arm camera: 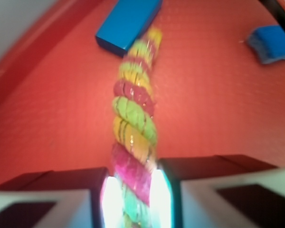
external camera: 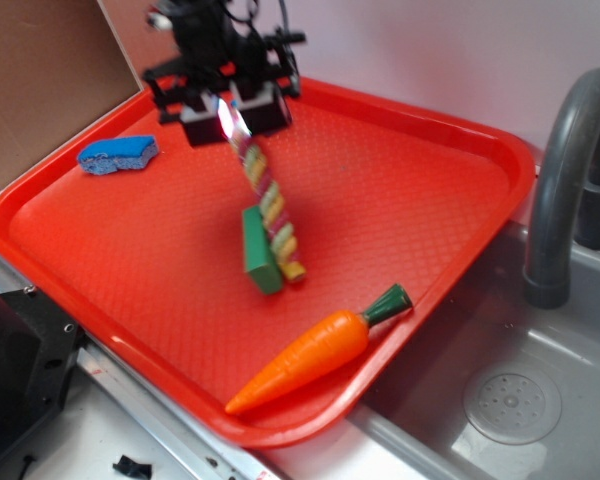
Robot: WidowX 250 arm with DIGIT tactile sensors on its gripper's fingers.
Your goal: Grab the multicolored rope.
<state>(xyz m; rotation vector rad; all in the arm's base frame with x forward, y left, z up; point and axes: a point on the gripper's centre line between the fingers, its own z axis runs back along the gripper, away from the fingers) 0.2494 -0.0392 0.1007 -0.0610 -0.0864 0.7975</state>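
Note:
The multicolored rope (external camera: 268, 206) (arm camera: 134, 118), twisted from yellow, pink, green and white strands, lies at a slant on the red tray (external camera: 400, 180). My gripper (external camera: 233, 117) (arm camera: 133, 199) is open around its upper end, near the tray's back left. The rope's lower end rests on the tray beside a green block (external camera: 260, 251). In the wrist view the two bright pads (arm camera: 159, 194) sit on either side of the rope, and the rope runs away from me toward a block that looks blue (arm camera: 128, 23) there.
An orange toy carrot (external camera: 320, 350) lies near the tray's front right rim. A blue sponge (external camera: 118, 153) (arm camera: 270, 42) sits at the tray's left. A grey sink (external camera: 520, 400) with a dark faucet (external camera: 565, 180) lies to the right.

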